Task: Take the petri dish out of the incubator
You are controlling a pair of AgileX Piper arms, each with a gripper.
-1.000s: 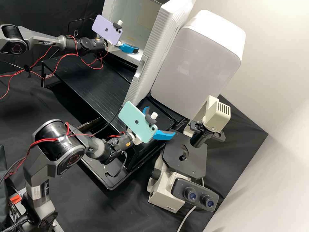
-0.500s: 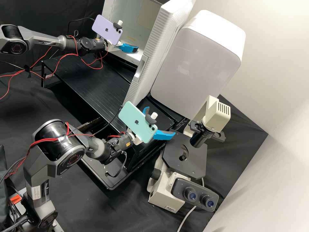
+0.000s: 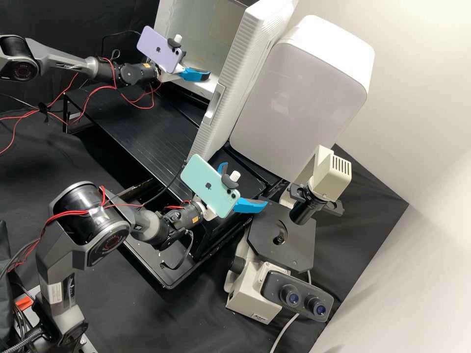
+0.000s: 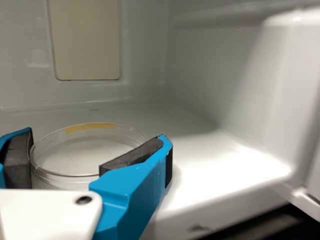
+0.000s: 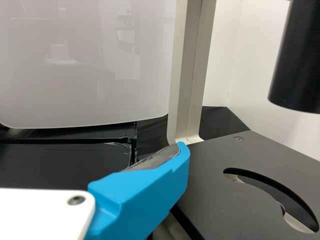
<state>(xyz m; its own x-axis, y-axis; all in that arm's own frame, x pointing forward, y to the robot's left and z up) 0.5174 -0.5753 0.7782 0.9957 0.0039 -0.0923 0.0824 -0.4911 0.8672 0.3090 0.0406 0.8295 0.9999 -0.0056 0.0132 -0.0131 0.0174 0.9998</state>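
Blue right gripper point(image 3: 251, 205) hangs by the microscope stage point(image 3: 282, 240), well apart from the target; open or closed, can't tell. Farther back, left gripper point(image 4: 92, 139) sits inside the incubator point(image 4: 220, 165), jaws apparently pinching the petri dish point(image 4: 75, 152) on opposite sides of its rim. Dish lies flat, low over the shelf floor, so the exit is likely straight back.

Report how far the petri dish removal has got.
Done: the incubator is open and the left gripper is inside its chamber. In hand: the petri dish sits between the blue fingers' dark pads, apparently gripped, and is not yet out of the chamber. Left: draw the dish out through the opening and set it down outside.
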